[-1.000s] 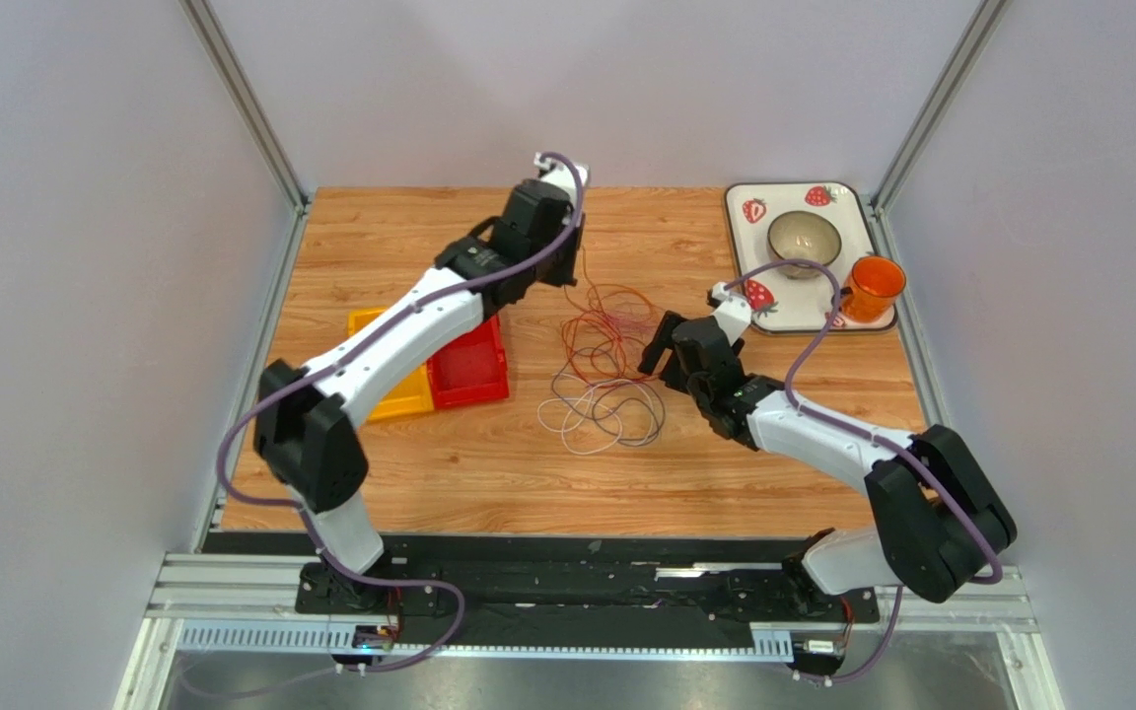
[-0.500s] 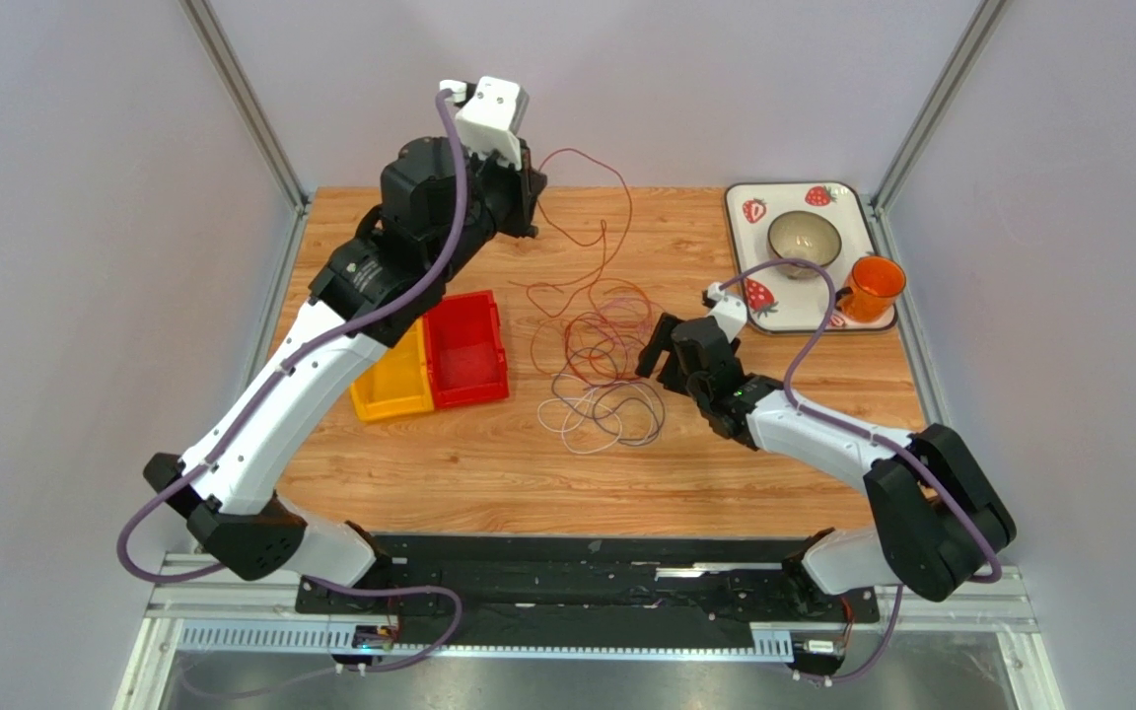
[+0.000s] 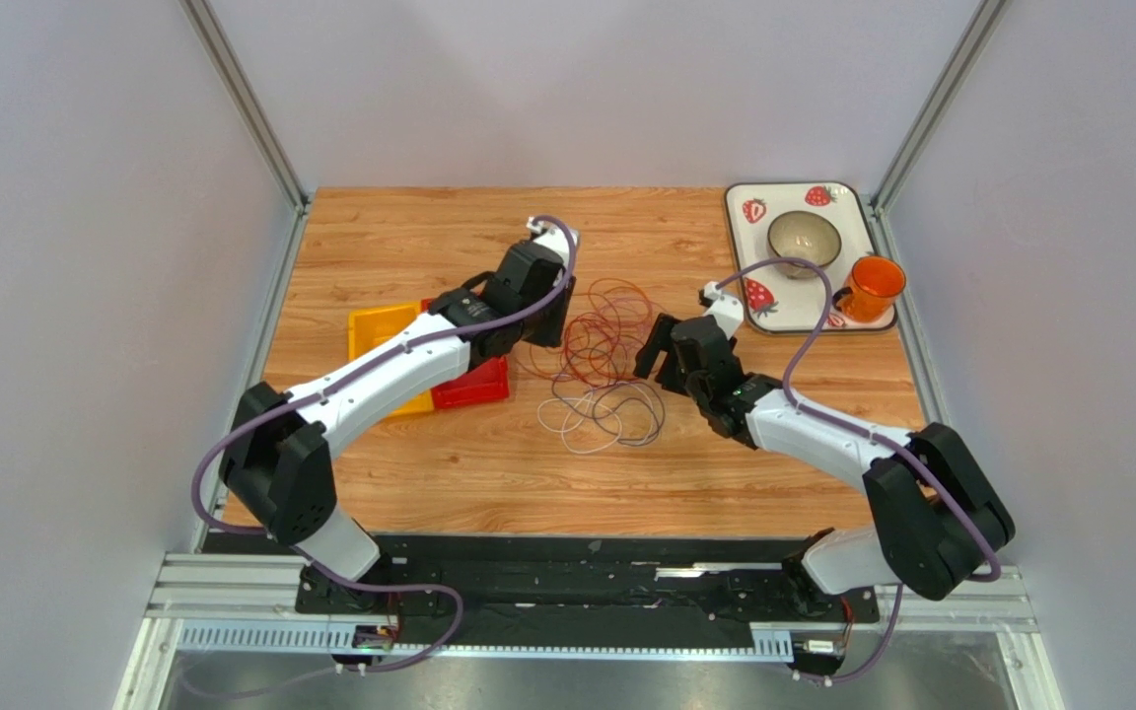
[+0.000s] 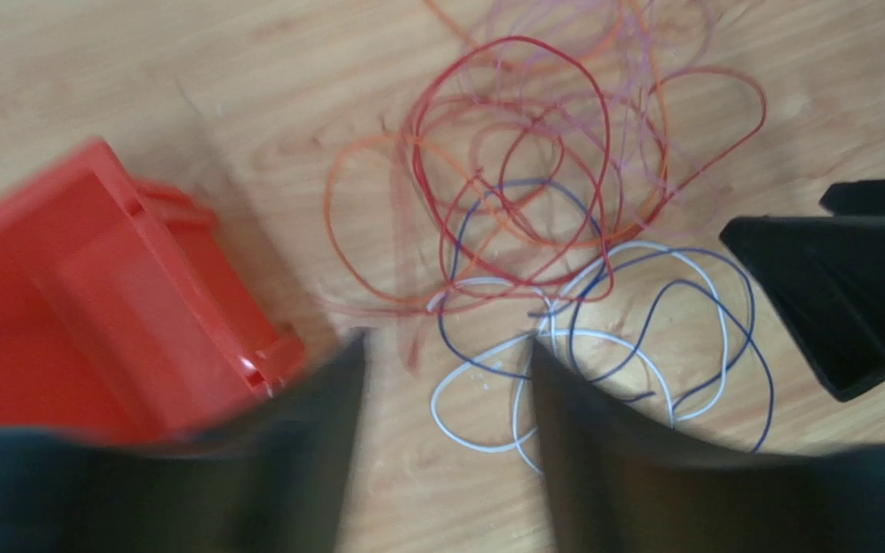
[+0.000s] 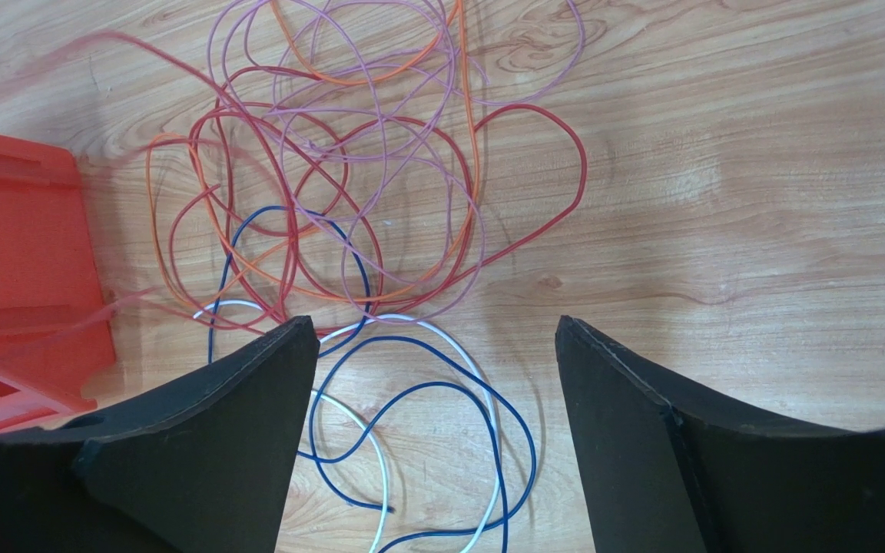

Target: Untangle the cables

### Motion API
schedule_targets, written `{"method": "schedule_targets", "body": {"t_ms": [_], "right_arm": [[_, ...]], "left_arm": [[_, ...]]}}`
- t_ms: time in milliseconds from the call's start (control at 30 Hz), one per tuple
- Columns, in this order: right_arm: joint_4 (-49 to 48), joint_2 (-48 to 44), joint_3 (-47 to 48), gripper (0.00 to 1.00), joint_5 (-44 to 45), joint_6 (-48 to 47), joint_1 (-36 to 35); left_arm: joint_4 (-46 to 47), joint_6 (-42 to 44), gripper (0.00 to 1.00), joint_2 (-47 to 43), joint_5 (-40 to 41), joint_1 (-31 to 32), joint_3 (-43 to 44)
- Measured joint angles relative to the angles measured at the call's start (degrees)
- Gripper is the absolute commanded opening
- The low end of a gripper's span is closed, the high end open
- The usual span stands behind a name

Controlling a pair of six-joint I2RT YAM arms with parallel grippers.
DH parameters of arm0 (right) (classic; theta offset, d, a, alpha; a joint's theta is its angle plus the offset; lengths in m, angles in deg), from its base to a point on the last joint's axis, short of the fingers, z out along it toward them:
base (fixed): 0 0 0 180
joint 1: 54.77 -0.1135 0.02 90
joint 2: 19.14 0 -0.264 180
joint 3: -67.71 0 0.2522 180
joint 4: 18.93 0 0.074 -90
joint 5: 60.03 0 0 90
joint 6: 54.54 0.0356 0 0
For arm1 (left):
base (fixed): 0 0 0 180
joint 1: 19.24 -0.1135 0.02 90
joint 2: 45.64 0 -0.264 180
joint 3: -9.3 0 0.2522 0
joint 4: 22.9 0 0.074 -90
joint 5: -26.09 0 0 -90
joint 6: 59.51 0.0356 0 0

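Note:
The cables [image 3: 599, 355] lie in a loose tangle mid-table. Red, orange and pink loops [image 4: 528, 173] are at the back, white and blue loops [image 5: 436, 438] nearer the front. My left gripper [image 4: 441, 346] is moving well above the pile's left edge [image 3: 542, 314]. It is open, with bare wood and a white loop on the table showing between its fingers. My right gripper [image 5: 430, 326] is open at the pile's right side [image 3: 659, 355], above the blue and white loops and holding nothing. It shows as a black wedge [image 4: 851, 288] in the left wrist view.
A red bin [image 3: 473, 385] and a yellow bin [image 3: 389, 329] sit just left of the cables, partly under my left arm. A tray [image 3: 868, 222] at the back right carries a bowl [image 3: 804, 234] and an orange cup [image 3: 873, 281].
My left arm lifted a red cable high toward the back, then came down toward the pile with its jaws now apart. Part of the red cable is still falling back toward the heap. The right arm stayed put.

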Motion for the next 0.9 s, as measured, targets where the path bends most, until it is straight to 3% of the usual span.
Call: {"method": "schedule_targets", "body": {"t_ms": [33,200,500,900], "right_arm": [[0.02,0.04,0.0,0.8,-0.04,-0.07,0.0],[0.02,0.26,0.04,0.79,-0.39,-0.37,0.0],[0.04,0.79,0.35,0.79,-0.44,-0.37,0.0],[0.07,0.83,0.35,0.79,-0.46,-0.39,0.0]], "left_arm": [[-0.24,0.17,0.94,0.46,-0.2,0.0,-0.61],[-0.26,-2.01,0.95,0.46,-0.59,0.13,-4.26],[0.66,-2.23,0.89,2.1,0.46,3.54,-4.81],[-0.9,-4.81,0.88,14.32,11.43,5.77,-0.74]]}}
